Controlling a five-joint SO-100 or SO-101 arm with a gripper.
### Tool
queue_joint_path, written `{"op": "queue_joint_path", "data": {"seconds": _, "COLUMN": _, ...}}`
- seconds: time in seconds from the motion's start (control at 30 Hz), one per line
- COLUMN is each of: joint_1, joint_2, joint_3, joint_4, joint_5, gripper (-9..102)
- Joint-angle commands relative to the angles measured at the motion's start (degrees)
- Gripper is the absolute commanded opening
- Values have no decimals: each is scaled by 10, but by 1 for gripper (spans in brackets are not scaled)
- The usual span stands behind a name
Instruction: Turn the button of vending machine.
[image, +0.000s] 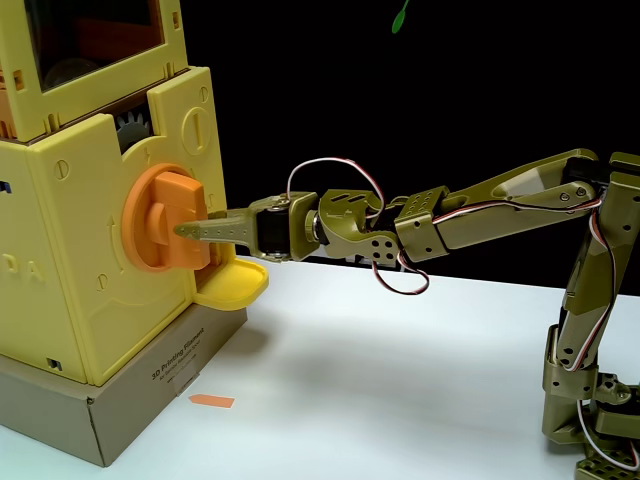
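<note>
in the fixed view, the olive-green arm (500, 205) reached level across the white bench (400, 380) toward the vending machine (90, 250), its hand (185, 231) narrowed to a flat edge against the bar of the orange button (165, 220), low on the machine's front just above the yellow tray (232, 285). whether both fingers truly clamped the bar could not be told. turning it well likely meant a firm grip, wrist rolling about the knob's centre without slipping off.

White tabletop (400, 380) up front, brightly and evenly lit. Solid black backdrop (450, 90) behind, with a small green leaf-like shape (401, 16) at top edge.
</note>
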Motion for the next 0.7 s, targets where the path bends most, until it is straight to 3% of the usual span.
{"op": "queue_joint_path", "data": {"seconds": 0.0, "joint_1": -8, "joint_2": 5, "joint_3": -24, "joint_4": -10, "joint_5": 1, "gripper": 22}}
{"op": "queue_joint_path", "data": {"seconds": 0.27, "joint_1": -18, "joint_2": 8, "joint_3": -19, "joint_4": -16, "joint_5": 4, "gripper": 1}}
{"op": "queue_joint_path", "data": {"seconds": 0.67, "joint_1": -27, "joint_2": 16, "joint_3": -12, "joint_4": -18, "joint_5": 39, "gripper": 0}}
